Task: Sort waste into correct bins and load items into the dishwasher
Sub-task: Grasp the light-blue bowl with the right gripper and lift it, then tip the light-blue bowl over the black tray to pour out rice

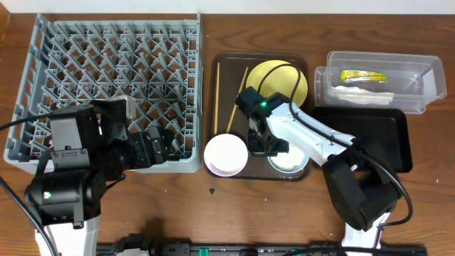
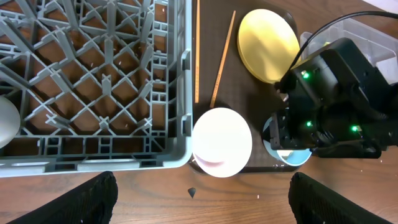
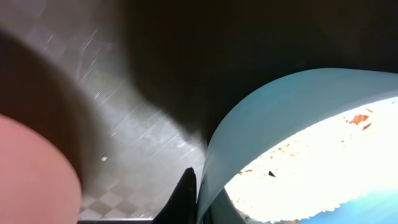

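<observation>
- Blue bowl [image 1: 291,162]: right gripper [image 1: 266,146] pinches its rim tight.
- Left gripper [image 2: 202,178] spread wide, holding nothing.
- Wrapper [image 1: 362,75], napkin [image 1: 359,94] in tub [image 1: 434,71]; plate [image 1: 277,78], pink bowl [image 1: 226,155], chopsticks [image 1: 237,107] not racked.

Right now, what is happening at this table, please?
The right arm's fingers are shut on the rim of the light blue bowl, which sits on the brown tray with food scraps inside. The left arm's fingers hang open near the corner of the grey dish rack, holding nothing. The pink bowl, yellow plate and chopsticks lie on the tray.
</observation>
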Controlling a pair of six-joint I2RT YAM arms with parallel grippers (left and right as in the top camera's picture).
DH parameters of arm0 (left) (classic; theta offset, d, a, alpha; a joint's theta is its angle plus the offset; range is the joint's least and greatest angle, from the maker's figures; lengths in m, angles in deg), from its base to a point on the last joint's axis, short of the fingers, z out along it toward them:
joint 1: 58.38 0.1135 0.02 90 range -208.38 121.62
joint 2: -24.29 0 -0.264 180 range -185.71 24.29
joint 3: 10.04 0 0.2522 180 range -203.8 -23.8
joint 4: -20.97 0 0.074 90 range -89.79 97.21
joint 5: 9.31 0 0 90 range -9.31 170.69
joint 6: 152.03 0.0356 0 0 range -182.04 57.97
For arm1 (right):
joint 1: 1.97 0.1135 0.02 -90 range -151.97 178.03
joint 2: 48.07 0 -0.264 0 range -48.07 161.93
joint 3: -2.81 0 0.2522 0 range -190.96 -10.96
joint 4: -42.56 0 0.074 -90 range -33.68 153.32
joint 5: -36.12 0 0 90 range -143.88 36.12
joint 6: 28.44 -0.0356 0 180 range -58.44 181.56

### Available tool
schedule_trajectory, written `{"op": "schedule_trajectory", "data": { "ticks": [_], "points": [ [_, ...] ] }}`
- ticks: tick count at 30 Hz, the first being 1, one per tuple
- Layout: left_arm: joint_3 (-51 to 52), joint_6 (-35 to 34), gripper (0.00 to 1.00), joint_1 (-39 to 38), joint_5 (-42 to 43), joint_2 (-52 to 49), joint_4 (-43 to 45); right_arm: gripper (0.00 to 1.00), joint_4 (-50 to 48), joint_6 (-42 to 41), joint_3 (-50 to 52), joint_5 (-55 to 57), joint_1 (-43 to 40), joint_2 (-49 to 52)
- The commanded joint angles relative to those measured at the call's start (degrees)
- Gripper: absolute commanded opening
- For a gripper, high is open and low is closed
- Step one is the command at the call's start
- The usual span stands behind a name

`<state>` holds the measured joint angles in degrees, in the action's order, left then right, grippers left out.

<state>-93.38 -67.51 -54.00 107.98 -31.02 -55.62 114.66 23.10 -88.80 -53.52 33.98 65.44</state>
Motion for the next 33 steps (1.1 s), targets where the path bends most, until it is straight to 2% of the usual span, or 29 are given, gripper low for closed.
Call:
{"op": "schedule_trajectory", "data": {
  "ticks": [1,5,8,10,14,21,23,26,30,33],
  "points": [
    [-0.3,1.2,0.88,-0.2,0.3,0.0,-0.1,0.01,-0.7,2.3,0.0,1.6,-1.6,-0.3],
    [-0.3,1.2,0.88,-0.2,0.3,0.0,-0.1,0.01,-0.6,7.3,-0.4,-2.1,-1.7,-2.7],
    [-0.3,1.4,0.89,-0.2,0.1,0.0,-0.1,0.01,-0.3,12.5,-0.7,-10.2,-4.1,-9.8],
    [-0.3,1.4,0.93,-0.2,0.1,0.0,-0.1,0.01,-0.5,12.9,-0.7,-12.2,-6.3,-13.8],
    [-0.3,1.4,1.00,-0.2,0.1,0.0,-0.1,0.01,-0.3,15.6,-0.7,-14.0,-12.8,-20.9],
    [-0.3,1.4,1.00,-0.2,0.1,0.0,-0.1,0.01,0.6,27.2,0.9,-28.1,-28.2,-23.6],
    [-0.3,1.4,1.00,-0.2,0.1,0.0,-0.1,0.01,-1.8,29.5,3.8,-33.9,-32.4,-23.5],
    [-0.3,1.4,1.00,-0.2,0.1,0.0,-0.1,0.01,-7.1,34.5,9.6,-48.3,-38.4,-23.5],
    [-0.3,1.4,1.00,-0.2,0.1,0.0,-0.1,0.01,-12.6,39.0,16.1,-59.4,-46.2,-23.5],
    [-0.3,1.4,1.00,-0.2,0.1,0.0,-0.1,0.01,-14.3,45.9,19.6,-71.1,-52.0,-23.5]
  ]
}}
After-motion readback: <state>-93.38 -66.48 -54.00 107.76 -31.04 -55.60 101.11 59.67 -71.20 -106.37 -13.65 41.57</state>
